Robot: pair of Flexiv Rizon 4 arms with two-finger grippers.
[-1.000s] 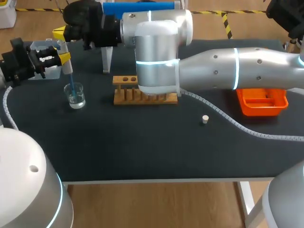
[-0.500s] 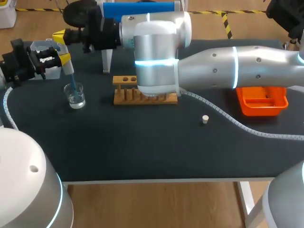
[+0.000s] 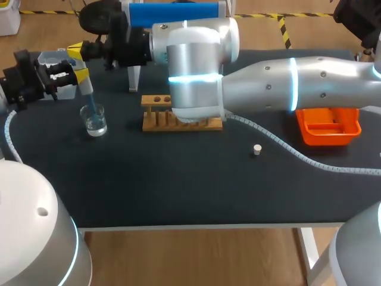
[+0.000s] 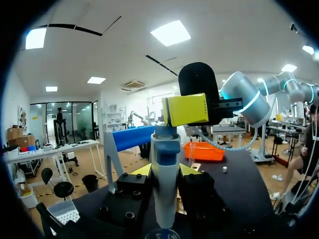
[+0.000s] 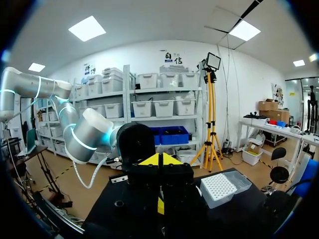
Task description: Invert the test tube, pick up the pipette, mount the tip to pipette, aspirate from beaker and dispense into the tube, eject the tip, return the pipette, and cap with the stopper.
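My left gripper (image 3: 80,74) is shut on the white pipette (image 3: 86,89), holding it upright over the far left of the table. The pipette's blue tip (image 3: 91,109) dips into the small glass beaker (image 3: 96,124) of clear liquid. My right arm reaches across the table, and its shut gripper (image 3: 76,50) sits on top of the pipette. In the left wrist view the pipette (image 4: 165,174) stands between my own fingers, with the right gripper's yellow tips (image 4: 185,109) over its head. The wooden rack (image 3: 181,119) is partly hidden by the right arm. The white stopper (image 3: 257,149) lies alone on the mat.
A clear tip box (image 3: 55,64) stands behind my left gripper and also shows in the right wrist view (image 5: 220,187). The blue pipette stand (image 3: 172,12) is at the back. An orange tray (image 3: 327,132) sits at the right, under my right arm. A coiled cable (image 3: 297,158) crosses the mat.
The right gripper's yellow tips have come down slightly onto the pipette's top. The left gripper, pipette and beaker have hardly moved.
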